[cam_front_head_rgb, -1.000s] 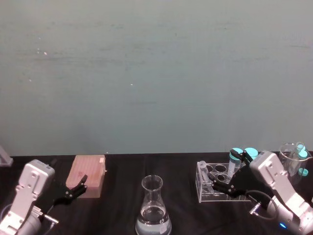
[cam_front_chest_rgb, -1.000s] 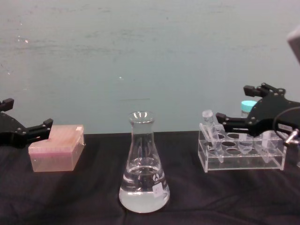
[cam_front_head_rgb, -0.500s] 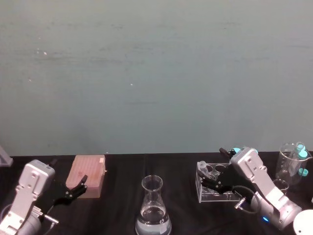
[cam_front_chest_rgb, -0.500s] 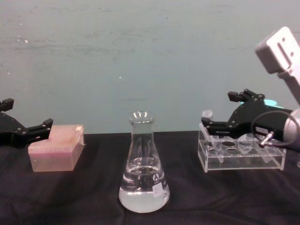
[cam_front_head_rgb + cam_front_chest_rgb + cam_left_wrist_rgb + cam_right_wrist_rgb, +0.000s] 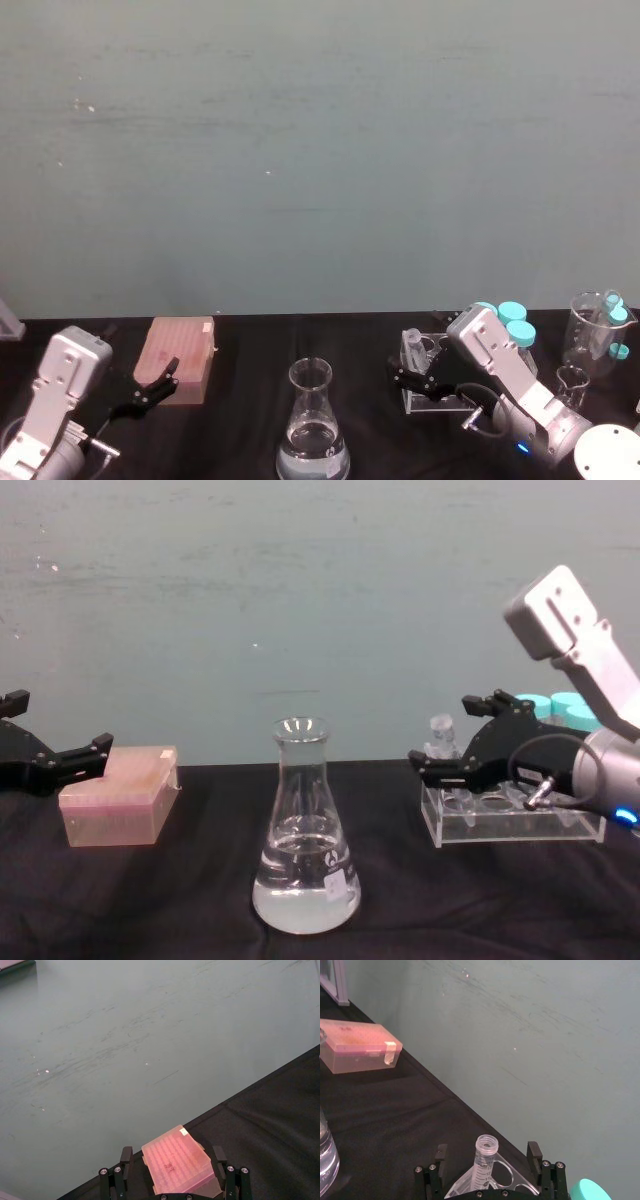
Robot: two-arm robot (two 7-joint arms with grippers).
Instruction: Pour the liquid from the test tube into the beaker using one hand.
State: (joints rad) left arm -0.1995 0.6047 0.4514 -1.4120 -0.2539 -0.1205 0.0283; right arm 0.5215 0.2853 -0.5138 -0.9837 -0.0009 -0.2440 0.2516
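Note:
The beaker (image 5: pixel 305 850) is a clear conical flask standing at the table's front centre (image 5: pixel 318 420), with clear liquid in its base. The test tube (image 5: pixel 441 736) stands tilted in the left end of the clear rack (image 5: pixel 515 825). My right gripper (image 5: pixel 442 732) is open, one finger on each side of the tube. In the right wrist view the tube (image 5: pixel 483 1167) rises between the spread fingers (image 5: pixel 534 1155), touching neither. I cannot make out liquid inside the tube. My left gripper (image 5: pixel 150 392) rests open at the far left, beside the pink box (image 5: pixel 180 358).
Cyan-capped tubes (image 5: pixel 560 708) stand in the rack's right part. A glass beaker holding tubes (image 5: pixel 595 330) and a small beaker (image 5: pixel 570 380) sit at the far right. Black cloth lies bare between the flask and the rack.
My right arm has swung left along the rack, uncovering the cyan caps. Its open fingers have moved from the rack's middle to either side of the test tube. The left arm is still.

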